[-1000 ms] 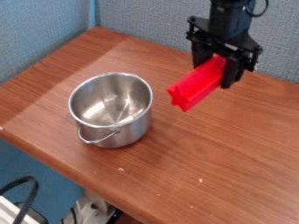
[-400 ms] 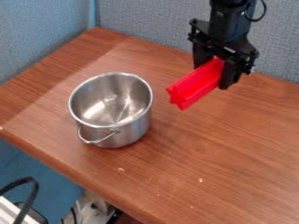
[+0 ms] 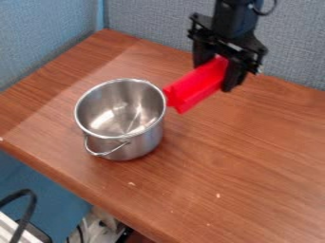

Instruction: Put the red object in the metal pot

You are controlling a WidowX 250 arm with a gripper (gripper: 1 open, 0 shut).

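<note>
My jaws hold the red object (image 3: 197,88) near the metal pot (image 3: 122,118); its long end could catch the rim.

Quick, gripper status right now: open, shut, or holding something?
Gripper: shut on the red object, held in the air beside the metal pot, not yet over its opening.

No legible text or labels anywhere
</note>
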